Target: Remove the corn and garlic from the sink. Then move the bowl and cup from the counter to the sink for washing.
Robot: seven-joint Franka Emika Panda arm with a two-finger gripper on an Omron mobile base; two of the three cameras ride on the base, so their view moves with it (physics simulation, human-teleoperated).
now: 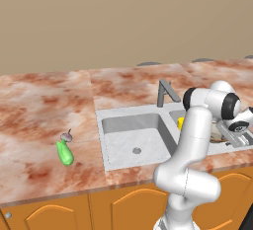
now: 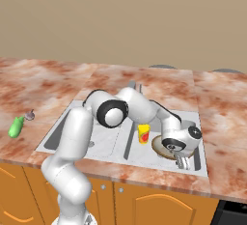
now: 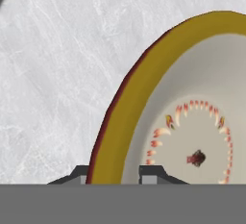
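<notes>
Bowl (image 2: 161, 147) sits down in the right basin of the sink (image 1: 111, 120), just beside the yellow cup (image 2: 143, 133), so I judge I'm on the last step of the job: setting the dishes in for washing. Corn (image 1: 64, 153) and garlic (image 1: 66, 136) already lie out on the counter (image 1: 39, 110) to the left of the sink, close together. My gripper (image 2: 183, 161) hangs low over the bowl's near edge, and in the hand view the two fingertips (image 3: 150, 174) stand either side of the bowl's mustard-coloured rim, one outside it and one inside. The gap between them is narrow, and I cannot tell whether they grip the rim or are just clear of it. Next, I reckon, I need to spread the fingers fully and lift straight up without dragging the bowl. I can read no writing or brand anywhere; the bowl has only a ring of small red-orange marks inside, and the cup has red and green blotches
</notes>
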